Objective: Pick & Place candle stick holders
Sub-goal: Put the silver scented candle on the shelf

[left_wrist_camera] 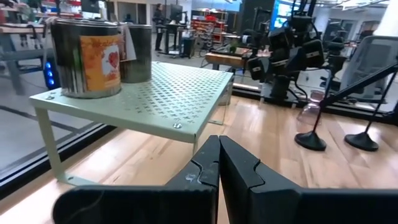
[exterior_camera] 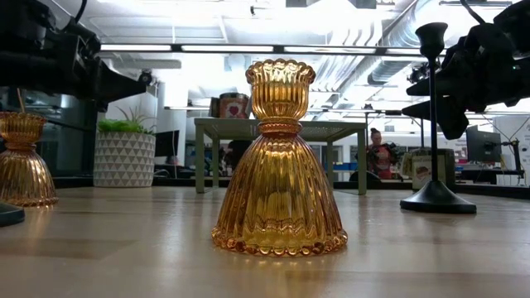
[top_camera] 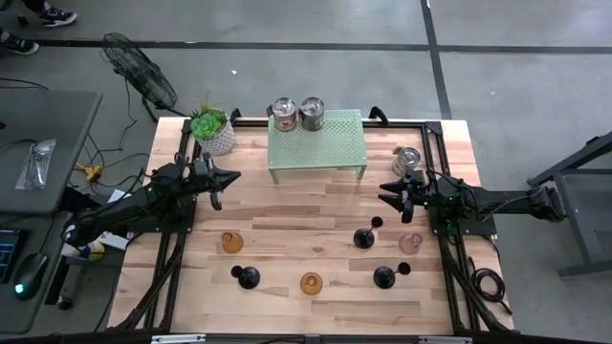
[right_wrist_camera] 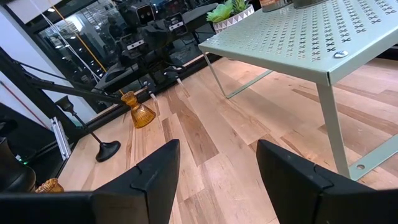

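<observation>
Three black stemmed holders (top_camera: 364, 236) (top_camera: 247, 277) (top_camera: 385, 277), two amber glass holders (top_camera: 231, 242) (top_camera: 312, 283) and a pale pink one (top_camera: 411, 243) stand on their bases on the near half of the wooden table. Two silver cups (top_camera: 284, 114) (top_camera: 312, 112) stand on the green perforated shelf (top_camera: 335, 143). A third silver cup (top_camera: 407, 160) stands on the table at the right. My left gripper (top_camera: 227, 180) is shut and empty, left of the shelf. My right gripper (top_camera: 385, 192) is open and empty, right of the shelf's near corner.
A white pot with a green plant (top_camera: 212, 129) stands at the table's back left corner. Black frame rails (top_camera: 449, 258) run along the table's left and right sides. Bare wood (top_camera: 306, 215) lies between the shelf and the holders. A person (exterior_camera: 381, 157) shows in the room beyond.
</observation>
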